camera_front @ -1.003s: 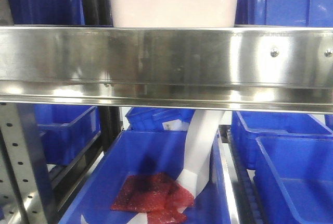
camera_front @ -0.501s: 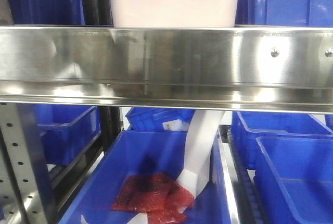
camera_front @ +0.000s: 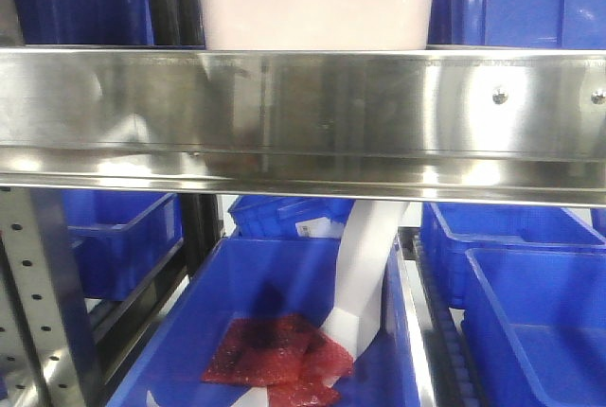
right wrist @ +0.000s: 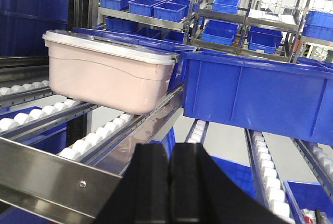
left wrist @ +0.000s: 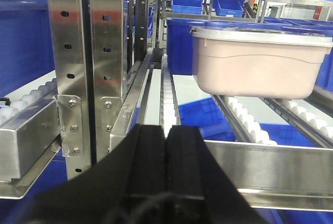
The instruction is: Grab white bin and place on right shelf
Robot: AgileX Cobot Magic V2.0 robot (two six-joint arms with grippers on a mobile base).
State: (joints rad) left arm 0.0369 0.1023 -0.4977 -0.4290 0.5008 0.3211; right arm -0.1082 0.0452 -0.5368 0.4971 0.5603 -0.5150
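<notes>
- White bin (camera_front: 317, 5) sits on the roller lane of the steel rack, directly above the right shelf's broad front rail (camera_front: 303, 114). Front view shows only its lower body and wavy moulded line; the top is cut off by the frame.
- Left wrist view adds the bin's (left wrist: 260, 60) white lid and rounded corners; it rests on white rollers (left wrist: 244, 120), with a blue bin (left wrist: 179, 44) just behind it on its left side.
- Right wrist view shows the bin (right wrist: 109, 70) from the other side, a large blue bin (right wrist: 260, 96) just beside it on the next lane, apart by a narrow gap.
- Left gripper (left wrist: 166, 156): black fingers pressed together, nothing between them, low in front of the rail, well short of the bin.
- Right gripper (right wrist: 169, 174): fingers closed against each other, empty, below and in front of the shelf edge.
- Neither gripper appears in the front view.
- Only the front view shows the level below: an open blue bin (camera_front: 237, 331) holding red bubble-wrap bags (camera_front: 275, 350) and a white strip (camera_front: 365, 270) hanging into it.
- Perforated uprights (left wrist: 86, 52) stand to the left in the left wrist view.
</notes>
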